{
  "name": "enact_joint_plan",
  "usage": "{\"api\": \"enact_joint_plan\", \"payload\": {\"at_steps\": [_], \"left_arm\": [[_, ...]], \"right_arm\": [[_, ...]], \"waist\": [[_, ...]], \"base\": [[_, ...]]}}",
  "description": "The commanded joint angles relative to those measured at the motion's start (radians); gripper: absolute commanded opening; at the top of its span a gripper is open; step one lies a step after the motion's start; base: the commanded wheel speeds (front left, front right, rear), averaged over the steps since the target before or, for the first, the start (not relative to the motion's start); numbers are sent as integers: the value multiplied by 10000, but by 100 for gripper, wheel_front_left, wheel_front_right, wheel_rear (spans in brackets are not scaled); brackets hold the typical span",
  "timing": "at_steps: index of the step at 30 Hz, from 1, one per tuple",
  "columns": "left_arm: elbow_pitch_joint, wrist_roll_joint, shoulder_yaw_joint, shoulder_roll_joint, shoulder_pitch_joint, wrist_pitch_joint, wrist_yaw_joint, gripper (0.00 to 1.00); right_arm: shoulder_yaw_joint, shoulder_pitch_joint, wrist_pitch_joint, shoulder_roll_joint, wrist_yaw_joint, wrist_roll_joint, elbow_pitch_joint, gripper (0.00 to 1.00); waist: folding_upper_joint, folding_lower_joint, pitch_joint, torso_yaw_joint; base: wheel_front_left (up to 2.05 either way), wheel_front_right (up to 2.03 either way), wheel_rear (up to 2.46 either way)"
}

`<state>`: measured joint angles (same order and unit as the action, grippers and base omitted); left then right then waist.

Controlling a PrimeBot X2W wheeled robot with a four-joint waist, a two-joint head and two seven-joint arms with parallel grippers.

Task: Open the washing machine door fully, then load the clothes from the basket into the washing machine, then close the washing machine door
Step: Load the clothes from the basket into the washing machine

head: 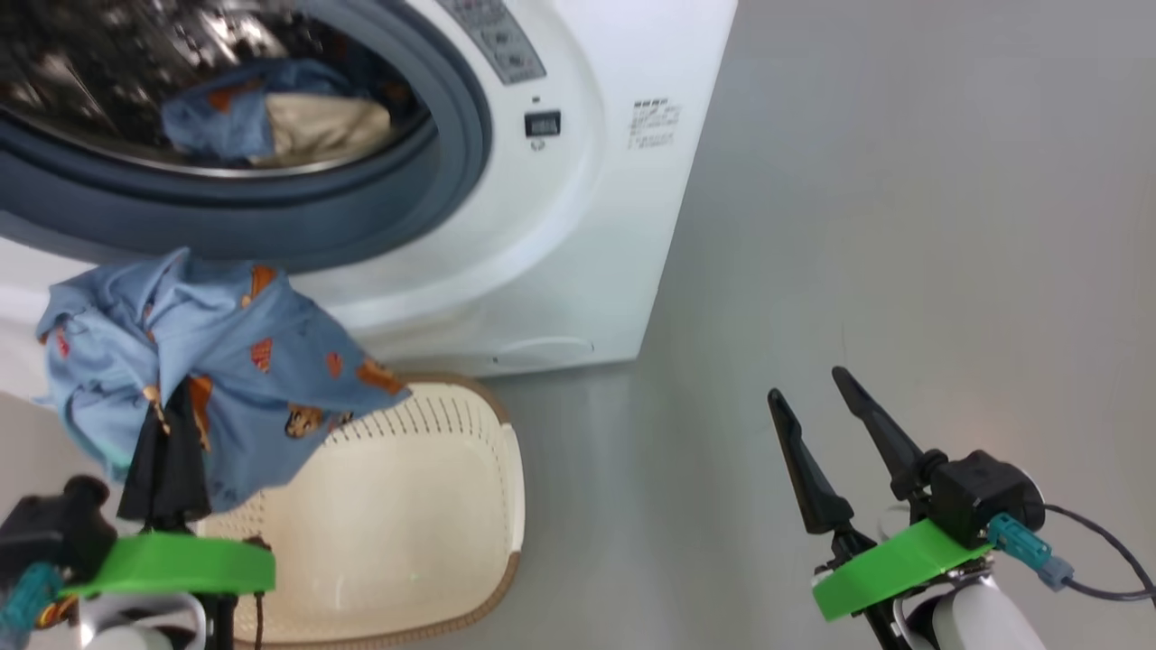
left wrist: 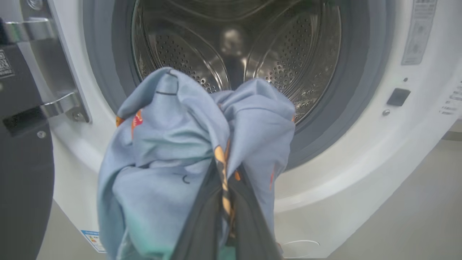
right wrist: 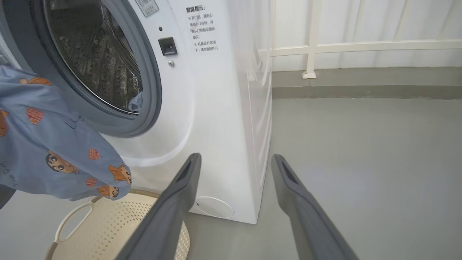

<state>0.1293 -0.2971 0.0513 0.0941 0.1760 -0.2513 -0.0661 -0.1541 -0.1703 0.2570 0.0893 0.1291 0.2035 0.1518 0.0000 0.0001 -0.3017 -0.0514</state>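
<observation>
My left gripper (head: 172, 402) is shut on a blue garment with orange cartoon prints (head: 226, 361), which hangs over its fingers above the cream basket (head: 424, 415). In the left wrist view this garment (left wrist: 173, 151) sits in front of the washing machine's (left wrist: 361, 151) open steel drum (left wrist: 234, 43). The black washing machine door (left wrist: 21, 162) stands swung open at the left. More clothes lie in the drum: a blue piece (head: 217, 117) and a cream one (head: 330, 126). My right gripper (head: 808, 384) is open and holds nothing, over the floor to the right of the machine (head: 560, 235).
The door's metal hinge (left wrist: 61, 104) sits left of the drum opening. Grey floor (head: 903, 226) stretches to the right of the machine. A white railing (right wrist: 314, 47) and a low kerb (right wrist: 361, 86) run behind it. What shows of the basket's inside (right wrist: 119, 227) is bare.
</observation>
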Motion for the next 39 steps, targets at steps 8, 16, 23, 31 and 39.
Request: {"api": "enact_joint_plan", "payload": {"at_steps": [8, 16, 23, 31, 39], "left_arm": [[-1681, 826, 770, -115, -1147, -104, 105, 0], [-2383, 1053, 952, -342, -2376, -105, 217, 0], [-2608, 1014, 931, -418, -2868, -105, 409, 0], [-2464, 821, 860, -435, -2711, -105, 425, 0], [-2076, 715, 790, -436, -2205, -105, 356, 0]], "right_arm": [[-240, 487, 48, 39, 16, 115, -356, 100], [-166, 830, 48, 41, 16, 22, -617, 100], [-42, 997, 48, 114, 16, 7, -757, 100], [-21, 963, 48, 80, 16, 20, -760, 100], [-84, 809, 48, 12, 16, 29, -742, 100]], "waist": [[0, -1, 1420, 3], [0, -1, 2006, -91], [0, -1, 2047, -163], [0, -1, 1753, -167], [0, -1, 1323, -205]], "base": [[0, 0, 0], [0, 0, 0], [0, 0, 0], [0, 0, 0], [0, 0, 0]]}}
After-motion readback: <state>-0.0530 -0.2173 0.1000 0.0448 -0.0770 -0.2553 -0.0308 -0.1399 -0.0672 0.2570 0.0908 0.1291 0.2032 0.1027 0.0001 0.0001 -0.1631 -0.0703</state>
